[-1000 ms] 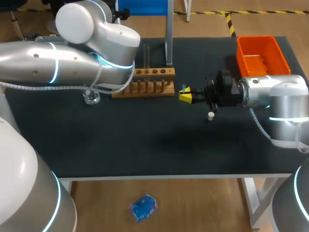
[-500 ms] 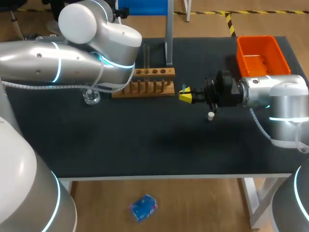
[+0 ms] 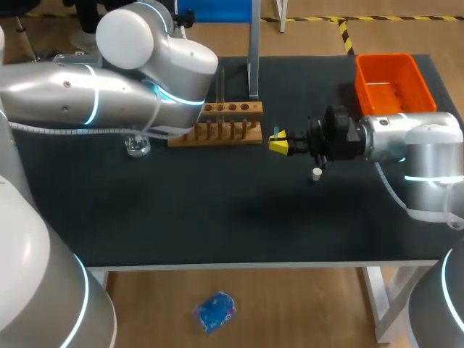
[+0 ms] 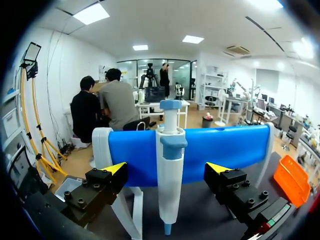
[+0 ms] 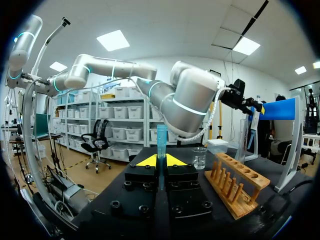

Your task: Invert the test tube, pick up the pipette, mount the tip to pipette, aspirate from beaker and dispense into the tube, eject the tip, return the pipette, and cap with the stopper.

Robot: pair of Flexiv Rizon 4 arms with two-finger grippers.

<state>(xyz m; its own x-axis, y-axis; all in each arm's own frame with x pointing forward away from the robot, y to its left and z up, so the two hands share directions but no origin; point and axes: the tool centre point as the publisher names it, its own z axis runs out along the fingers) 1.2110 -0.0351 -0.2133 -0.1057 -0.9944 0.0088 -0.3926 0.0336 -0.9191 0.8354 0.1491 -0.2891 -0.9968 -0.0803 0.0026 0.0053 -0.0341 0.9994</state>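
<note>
The white and blue pipette (image 4: 169, 165) hangs upright on its blue stand (image 4: 220, 150). My left gripper (image 4: 166, 168) is open, and the pipette's body is between its spread fingers, untouched. In the head view the left arm (image 3: 109, 80) hides that gripper. My right gripper (image 3: 278, 142) hovers right of the wooden rack (image 3: 217, 125), shut on a small blue pipette tip (image 5: 161, 135) held upright. A glass test tube (image 3: 220, 83) stands in the rack. The beaker (image 3: 136, 146) sits left of the rack. A white stopper (image 3: 317, 172) lies under the right wrist.
An orange bin (image 3: 394, 81) stands at the table's back right corner. The stand's post (image 3: 254, 51) rises just behind the rack's right end. The dark table top (image 3: 217, 210) stretches forward of the rack.
My left arm has shifted slightly to the right, toward the stand. The right arm and its blue tip have stayed still.
</note>
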